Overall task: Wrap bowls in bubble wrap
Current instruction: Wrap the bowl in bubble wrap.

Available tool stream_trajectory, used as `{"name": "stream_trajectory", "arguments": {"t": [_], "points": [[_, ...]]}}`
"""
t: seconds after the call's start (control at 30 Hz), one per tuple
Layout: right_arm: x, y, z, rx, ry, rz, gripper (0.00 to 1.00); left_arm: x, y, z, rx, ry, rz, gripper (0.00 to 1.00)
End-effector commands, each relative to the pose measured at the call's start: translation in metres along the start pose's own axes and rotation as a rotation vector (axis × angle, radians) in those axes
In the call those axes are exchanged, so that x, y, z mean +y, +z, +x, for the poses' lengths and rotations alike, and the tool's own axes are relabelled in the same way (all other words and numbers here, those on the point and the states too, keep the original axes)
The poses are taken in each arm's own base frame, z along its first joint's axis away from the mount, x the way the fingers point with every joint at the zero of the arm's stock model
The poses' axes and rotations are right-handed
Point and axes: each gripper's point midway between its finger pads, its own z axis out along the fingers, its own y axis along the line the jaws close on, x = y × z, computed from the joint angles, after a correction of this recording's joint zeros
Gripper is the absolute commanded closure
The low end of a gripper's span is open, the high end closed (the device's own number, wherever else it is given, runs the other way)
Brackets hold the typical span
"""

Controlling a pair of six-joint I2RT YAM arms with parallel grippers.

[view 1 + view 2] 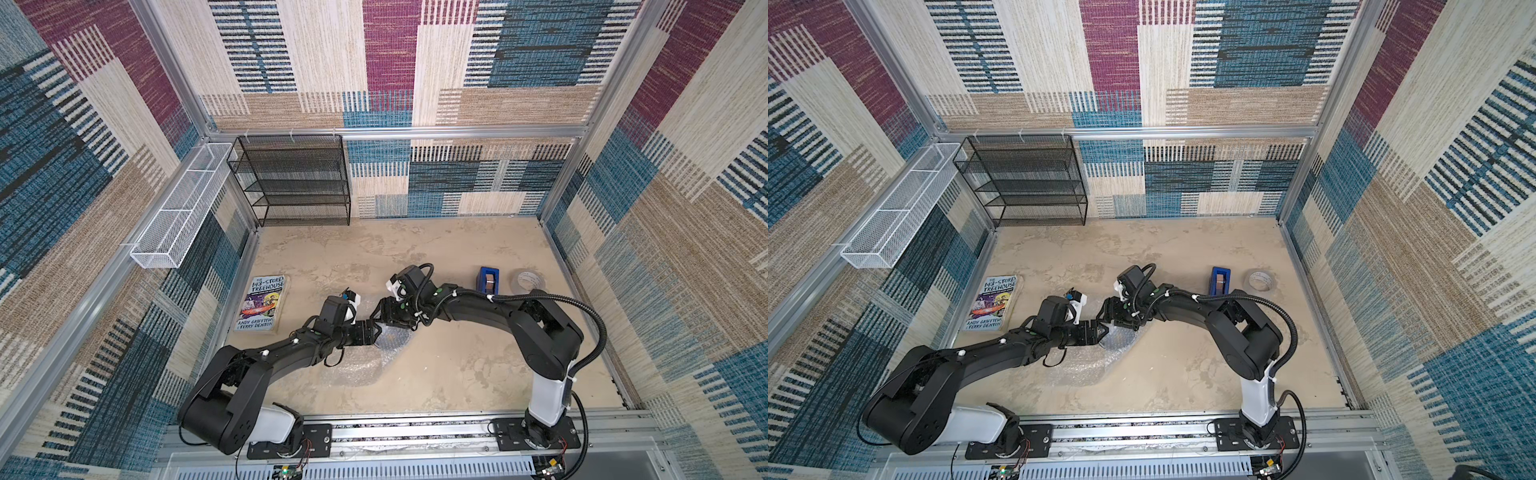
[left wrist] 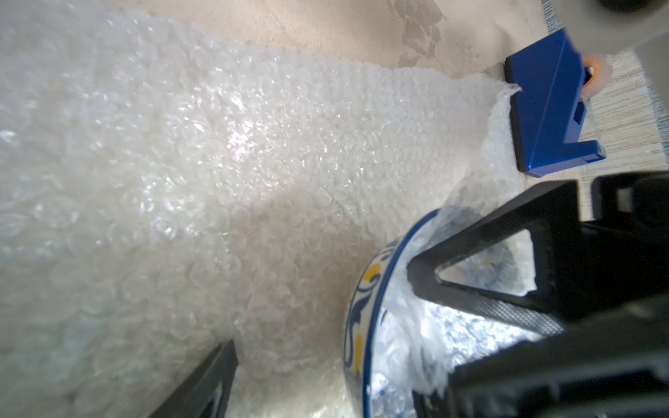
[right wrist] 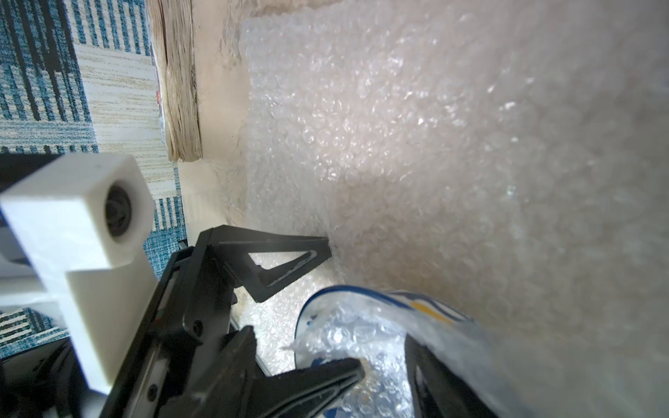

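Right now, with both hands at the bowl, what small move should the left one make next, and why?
Probably close the left hand on the rim of the bowl. Its jaws stand open astride that rim, one outside and one over bubble wrap tucked inside. Pinching should pin the fold.

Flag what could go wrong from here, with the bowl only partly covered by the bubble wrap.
1. The bowl has its blue rim bare, and only loose bubble wrap is tucked inside. The wrap may spring back out once released.
2. The left claw and right claw crowd the bowl, with their tips close together. They could collide or knock the bowl off the sheet.
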Motion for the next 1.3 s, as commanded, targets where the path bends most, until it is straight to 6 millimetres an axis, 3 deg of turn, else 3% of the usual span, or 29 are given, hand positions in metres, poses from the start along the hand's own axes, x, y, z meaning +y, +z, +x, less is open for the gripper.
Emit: {"name": "stream_trajectory", "arguments": {"t": [0.0, 0.17, 0.53, 1.0, 1.27], "points": [[0.009, -0.002, 0.006, 0.018, -0.014, -0.033, 0.33, 0.004, 0.004, -0.01, -0.047, -0.027, -0.023, 0.26], [0.01, -0.003, 0.006, 0.014, -0.011, -0.041, 0.34, -0.001, 0.006, -0.015, -0.055, -0.052, 0.001, 0.32], [0.009, -0.002, 0.01, 0.021, -0.01, -0.048, 0.34, -0.016, -0.028, -0.03, -0.118, -0.026, -0.005, 0.25], [0.019, -0.004, 0.009, 0.015, 0.002, -0.093, 0.34, -0.025, -0.006, -0.022, -0.076, 0.017, 0.01, 0.28], [0.024, -0.008, 0.01, 0.014, -0.007, -0.107, 0.35, -0.016, -0.001, -0.03, -0.125, -0.037, -0.036, 0.44]]}}
